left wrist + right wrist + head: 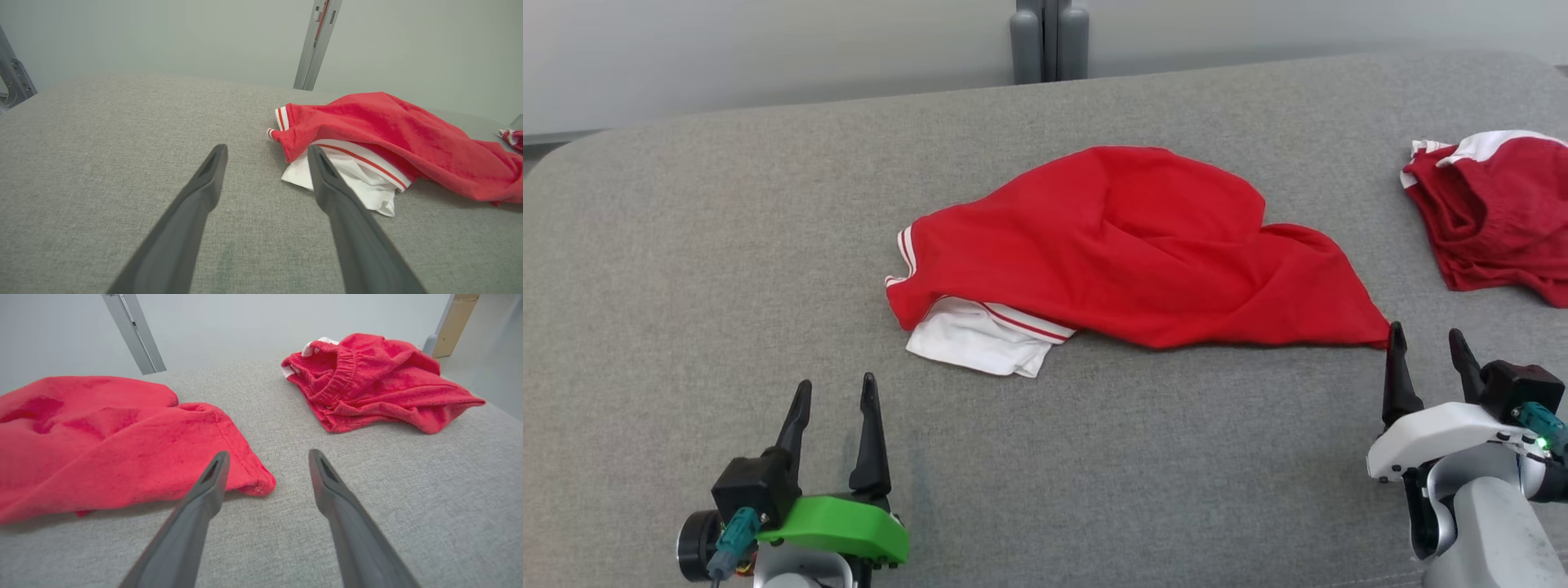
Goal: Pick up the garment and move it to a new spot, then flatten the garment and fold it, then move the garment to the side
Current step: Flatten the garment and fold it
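1 crumpled red cloth lies apart, right of garment.

Open grey surface left and front, red shirt heaped in the middle (rumpled and humped), second red garment crowding the right edge, bare strip between.

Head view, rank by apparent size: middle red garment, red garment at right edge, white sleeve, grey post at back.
1. middle red garment
2. red garment at right edge, cropped by the frame
3. white sleeve
4. grey post, farther off and cropped, so unsure against the sleeve
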